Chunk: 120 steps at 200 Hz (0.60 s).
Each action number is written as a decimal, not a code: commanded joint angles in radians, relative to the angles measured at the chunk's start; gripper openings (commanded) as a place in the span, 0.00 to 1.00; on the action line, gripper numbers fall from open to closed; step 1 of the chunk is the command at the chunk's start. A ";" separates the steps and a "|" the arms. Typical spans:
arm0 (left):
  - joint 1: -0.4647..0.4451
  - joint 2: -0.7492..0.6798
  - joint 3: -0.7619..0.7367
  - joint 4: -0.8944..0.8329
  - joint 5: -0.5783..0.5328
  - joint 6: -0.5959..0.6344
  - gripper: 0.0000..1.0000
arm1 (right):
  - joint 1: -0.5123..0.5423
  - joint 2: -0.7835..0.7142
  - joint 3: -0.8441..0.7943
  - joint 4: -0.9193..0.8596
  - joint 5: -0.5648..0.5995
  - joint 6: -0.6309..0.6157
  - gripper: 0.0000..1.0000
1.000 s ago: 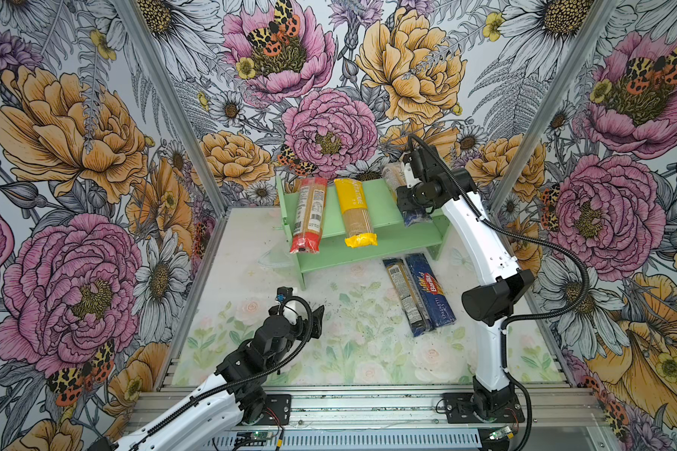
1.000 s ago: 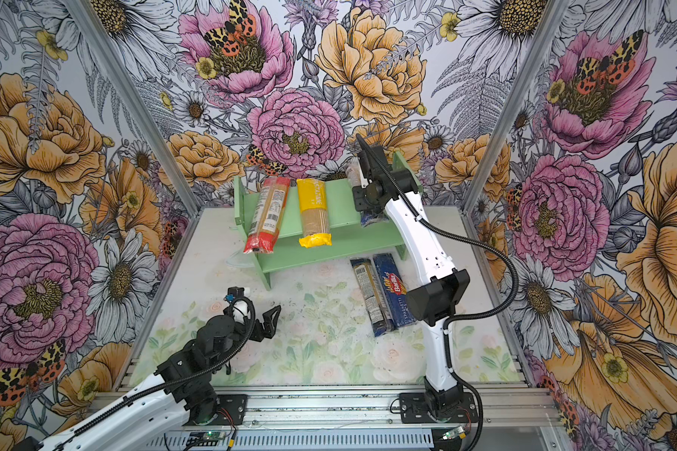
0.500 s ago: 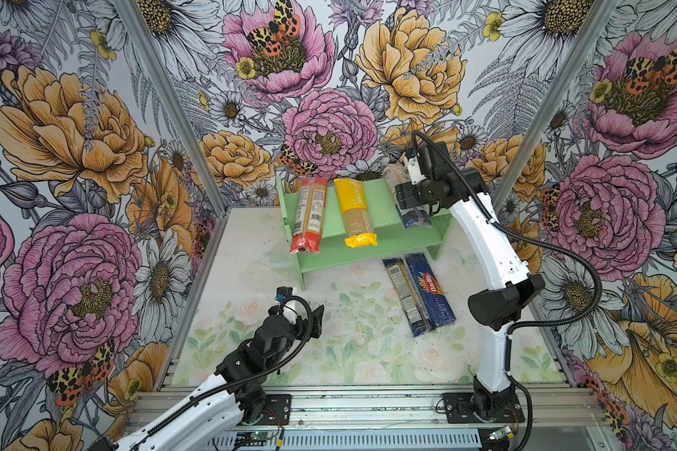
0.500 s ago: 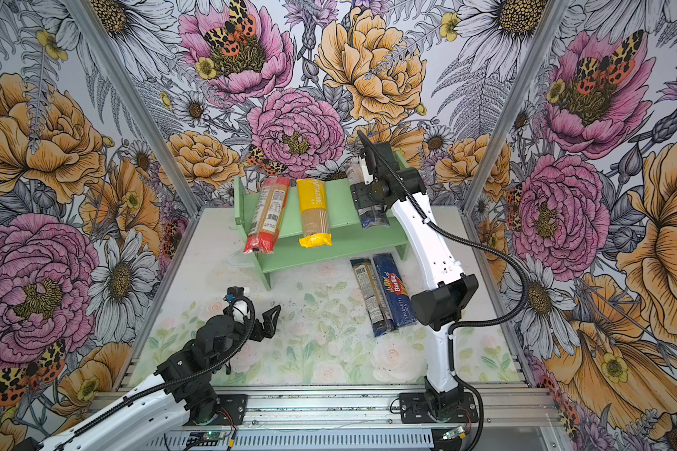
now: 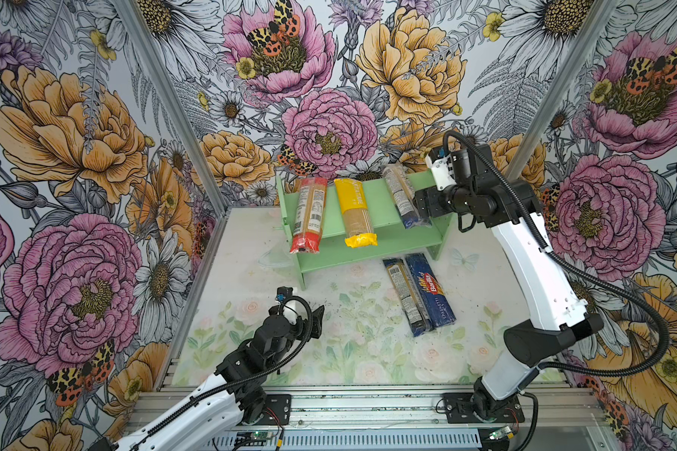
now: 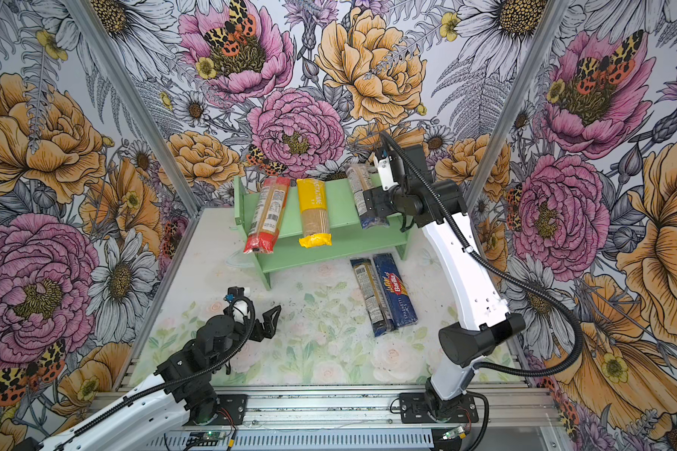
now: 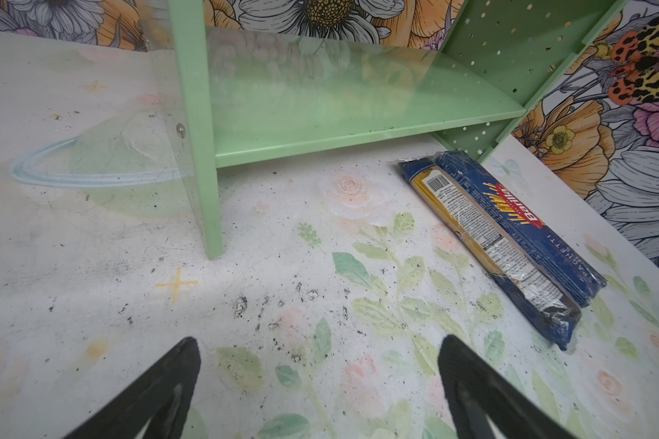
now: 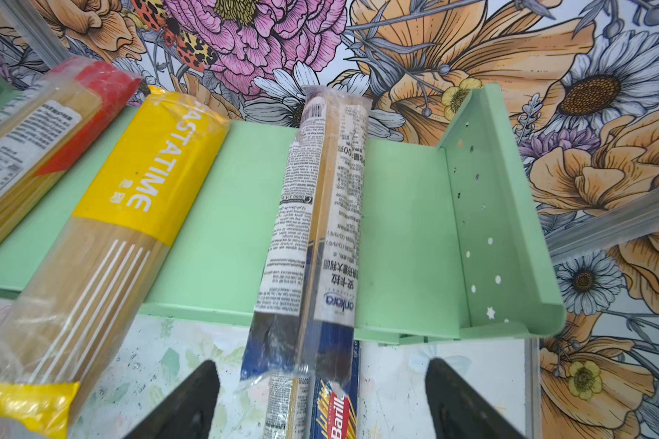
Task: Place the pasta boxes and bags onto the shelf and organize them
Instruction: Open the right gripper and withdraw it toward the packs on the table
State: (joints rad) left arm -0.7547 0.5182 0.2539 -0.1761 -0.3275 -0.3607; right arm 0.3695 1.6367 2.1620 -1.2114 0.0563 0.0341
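The mint-green shelf [image 5: 372, 197] stands at the back of the table. Across its top tier lie a red-ended clear bag [image 5: 308, 214], a yellow bag [image 5: 355, 213] and a blue-ended clear bag [image 8: 320, 213], each overhanging the front edge. My right gripper [image 8: 322, 365] is open at the blue-ended bag's near end, with a finger on either side and apart from it. A second blue-ended clear bag [image 5: 405, 296] and the dark blue Barilla box [image 5: 430, 289] lie side by side on the table. My left gripper [image 7: 319, 342] hangs open over bare table, holding nothing.
The shelf's lower tier [image 7: 339, 110] holds nothing. Its drilled side panel [image 8: 484, 213] stands just beyond my right gripper. Flowered walls close in the table on three sides, and a metal rail [image 5: 348, 406] runs along the front.
My right gripper has opened and let go of the blue-ended bag, which now rests on the top tier. The arm has drawn back slightly. The left arm has not moved.
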 commanded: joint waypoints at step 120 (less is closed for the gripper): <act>0.011 0.031 0.001 0.019 0.022 0.003 0.99 | 0.053 -0.654 -0.807 0.079 -0.097 0.194 0.89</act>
State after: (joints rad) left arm -0.7547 0.5461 0.2539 -0.1761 -0.3233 -0.3607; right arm 0.4160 1.0401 1.3857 -1.1618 -0.0414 0.1768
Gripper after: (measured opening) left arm 0.987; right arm 0.894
